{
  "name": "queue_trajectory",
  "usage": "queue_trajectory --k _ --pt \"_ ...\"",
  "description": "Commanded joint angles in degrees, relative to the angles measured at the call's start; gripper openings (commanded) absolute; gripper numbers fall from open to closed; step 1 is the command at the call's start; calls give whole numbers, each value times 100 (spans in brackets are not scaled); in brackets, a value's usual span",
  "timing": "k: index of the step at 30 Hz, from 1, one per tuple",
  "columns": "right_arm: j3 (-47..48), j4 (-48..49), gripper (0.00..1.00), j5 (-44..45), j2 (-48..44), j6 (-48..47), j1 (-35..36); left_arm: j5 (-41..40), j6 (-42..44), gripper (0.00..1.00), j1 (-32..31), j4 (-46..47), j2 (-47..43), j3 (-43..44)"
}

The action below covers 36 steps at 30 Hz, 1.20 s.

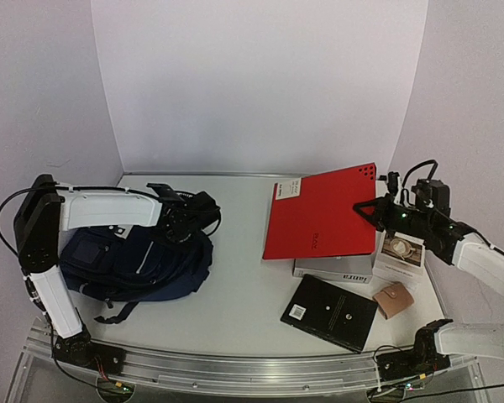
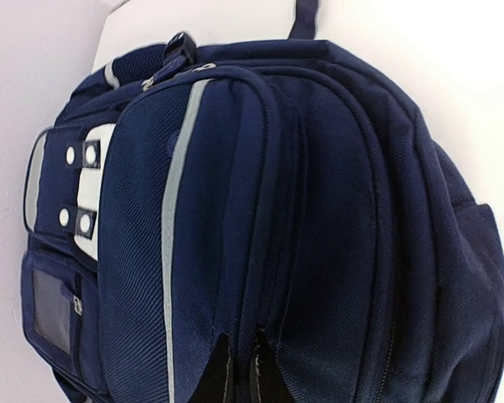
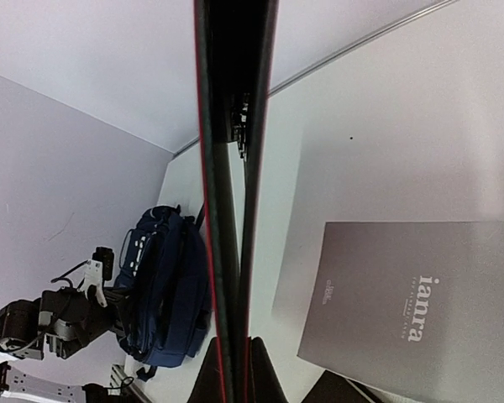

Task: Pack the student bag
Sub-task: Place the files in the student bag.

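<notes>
1. We count one student bag [image 1: 139,262]. It is dark navy and lies on the left side of the table [image 1: 235,306], just behind the left arm's base column.
2. The left gripper [image 1: 200,214] is at the bag's far right end, against the fabric. In the left wrist view its two fingers [image 2: 214,378] sit close together at the bottom edge, with a seam of the bag running into the narrow gap. We cannot tell whether they pinch anything.
3. That same view shows two grey stripes on the bag and one white patch with snap fasteners.
4. The right gripper [image 1: 368,210] is clamped on the right edge of one red folder [image 1: 319,217]. The folder is tilted, with its near edge above the grey book. In the right wrist view it appears edge-on between the fingers [image 3: 265,374].
5. One grey book [image 1: 336,271] lies flat under the folder's near edge. The right wrist view shows white lettering on its cover.
6. One black book [image 1: 328,312] lies just in front of the grey one.
7. One white box [image 1: 401,252] sits right of the grey book, below the right gripper.
8. One small tan pouch [image 1: 393,300] lies between the white box and the black book, touching or nearly touching the black book's corner.
</notes>
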Motion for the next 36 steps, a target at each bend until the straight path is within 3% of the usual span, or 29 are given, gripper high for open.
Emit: queue_trajectory --k 1,6,12,20,29,36 --pt "476 364 0 -406 -306 177 -8 660 1267 0 -2 1037 -1119 538" --pt "510 292 0 -606 -389 227 -4 2105 1835 0 -1 1589 -1596 1016" --pt "656 288 0 -1233 -502 714 -3 2820 1754 0 5 1364 -1535 1845" --pt "752 -61 0 -1834 -694 1426 -1 2684 1534 0 11 1052 -1175 2553" --pt "448 -1160 0 -1874 -1193 1402 1 2221 1265 0 137 1207 -953 2643" --pt "434 -1528 0 -1921 -1359 1331 3 2557 1117 0 342 1754 -1028 2426"
